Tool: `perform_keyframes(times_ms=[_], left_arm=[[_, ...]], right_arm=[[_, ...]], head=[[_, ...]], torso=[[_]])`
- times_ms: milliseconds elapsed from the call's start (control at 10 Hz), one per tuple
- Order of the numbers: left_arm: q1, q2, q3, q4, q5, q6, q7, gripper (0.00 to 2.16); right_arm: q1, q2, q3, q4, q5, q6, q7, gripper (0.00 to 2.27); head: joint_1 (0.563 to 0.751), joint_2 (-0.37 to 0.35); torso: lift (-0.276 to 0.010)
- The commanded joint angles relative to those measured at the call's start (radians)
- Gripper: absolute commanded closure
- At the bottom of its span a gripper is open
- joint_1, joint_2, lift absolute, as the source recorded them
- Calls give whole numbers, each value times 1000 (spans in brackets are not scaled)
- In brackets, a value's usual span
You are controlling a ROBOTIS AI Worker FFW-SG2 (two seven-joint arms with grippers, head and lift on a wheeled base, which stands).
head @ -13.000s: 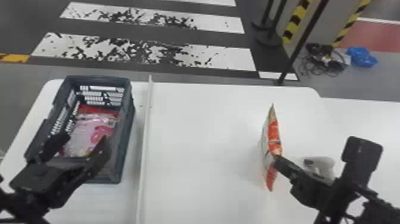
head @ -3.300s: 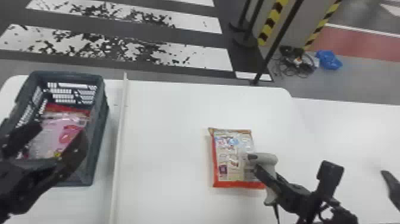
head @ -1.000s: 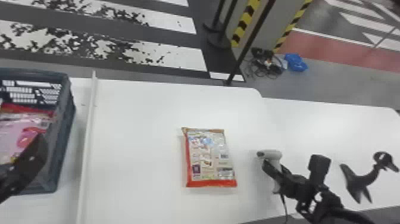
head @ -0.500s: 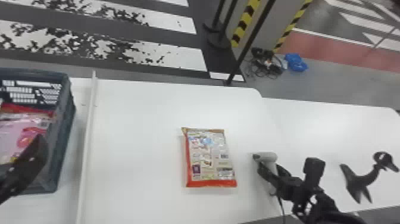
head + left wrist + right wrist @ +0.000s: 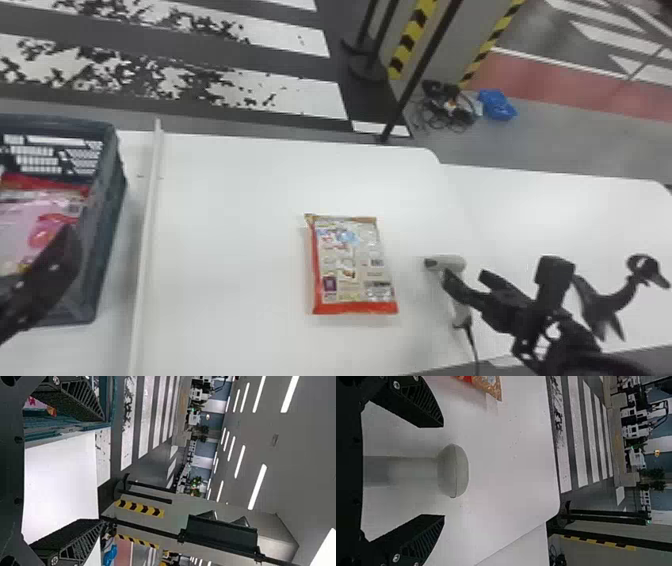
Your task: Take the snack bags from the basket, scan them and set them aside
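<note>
In the head view, my left gripper point(image 5: 47, 275) is over the near right part of the basket point(image 5: 107, 220); its fingers are apart in the left wrist view, the gripper point(image 5: 104, 470) holding nothing. Snack bags point(image 5: 55, 210), pink and red, lie in the basket. One red-edged snack bag point(image 5: 350, 265) rests flat, printed side up, on the table. Right of it stands the light grey scanner point(image 5: 450, 261), its handle beside my right gripper point(image 5: 467, 281). In the right wrist view, the scanner point(image 5: 455, 471) lies between the spread fingers of that gripper point(image 5: 443, 471), with gaps on both sides.
A raised white strip point(image 5: 145, 240) runs along the table point(image 5: 230, 250) between basket and bag. The scanner's cable point(image 5: 472, 345) drops toward the near edge. A black curved stand point(image 5: 602, 300) is on the right, beyond the right gripper.
The head view has turned right. Since 3.3 seconds ago, my right gripper and the scanner have moved away from the flat bag to its right; later both shifted slightly left. The bag stood upright 13 seconds ago.
</note>
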Motion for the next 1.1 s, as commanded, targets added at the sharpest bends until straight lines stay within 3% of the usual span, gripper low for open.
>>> perform_keyframes(times_ms=[0, 200, 400, 1000], left_arm=[[3, -2, -4, -3, -10, 3, 0, 87], [15, -2, -4, -7, -13, 3, -2, 87], [31, -2, -4, -9, -22, 0, -3, 87], [42, -9, -8, -10, -41, -28, -3, 83]], right_arm=[[17, 1, -54, -131, -46, 201, 88, 120], [-19, -22, -41, -216, -52, 425, 188, 161], [-106, -77, 9, -173, -45, 579, 300, 184], [-272, -158, 178, 113, -22, 579, 487, 181]], head=[[695, -350], [695, -350], [695, -350], [695, -287]], torso=[[-75], [-75], [-75], [-75]])
